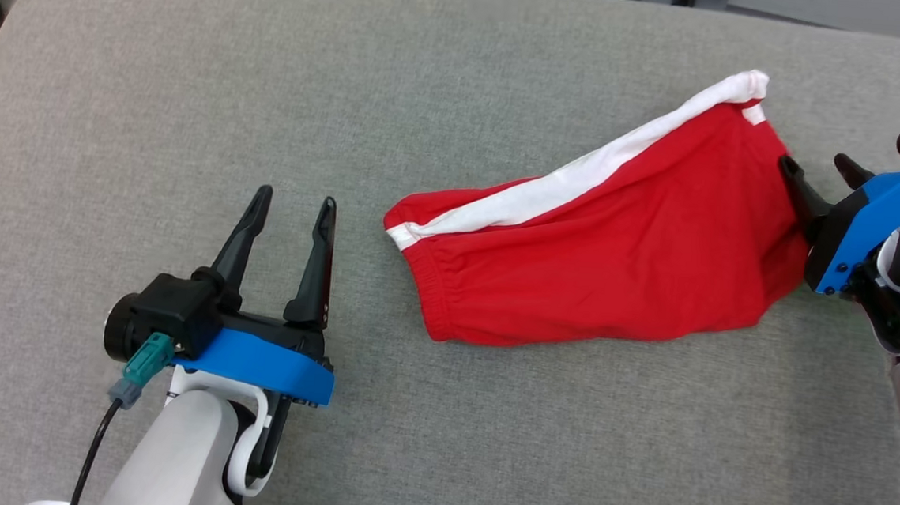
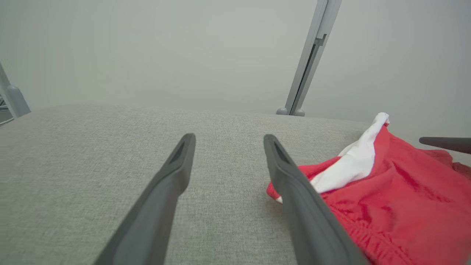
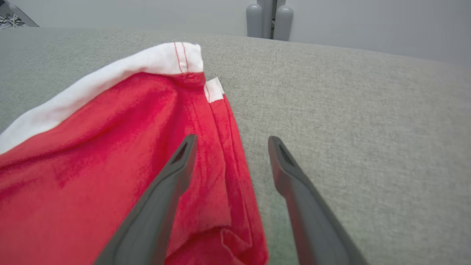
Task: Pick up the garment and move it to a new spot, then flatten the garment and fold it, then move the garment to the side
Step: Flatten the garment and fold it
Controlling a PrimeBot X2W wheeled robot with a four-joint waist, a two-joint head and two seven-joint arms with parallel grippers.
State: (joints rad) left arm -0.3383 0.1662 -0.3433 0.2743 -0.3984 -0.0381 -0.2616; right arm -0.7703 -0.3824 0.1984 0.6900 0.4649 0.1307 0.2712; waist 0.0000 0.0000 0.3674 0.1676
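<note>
We see red shorts (image 1: 608, 256) lying on the grey tabletop (image 1: 193, 68); left tool (image 1: 296, 195) spread empty nearby, right tool (image 1: 814, 161) spread at their edge

Left end effector (image 2: 229, 141) spread over grey tabletop (image 2: 92, 147), red garment (image 2: 397, 206) just rt of it

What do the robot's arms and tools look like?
The left tool and right tool each have two long, dark, tapering fingers on a black body, backed by a bright blue plate. The forearms are pale, rounded shells. A teal connector with a black cable hangs beside the left one.
</note>
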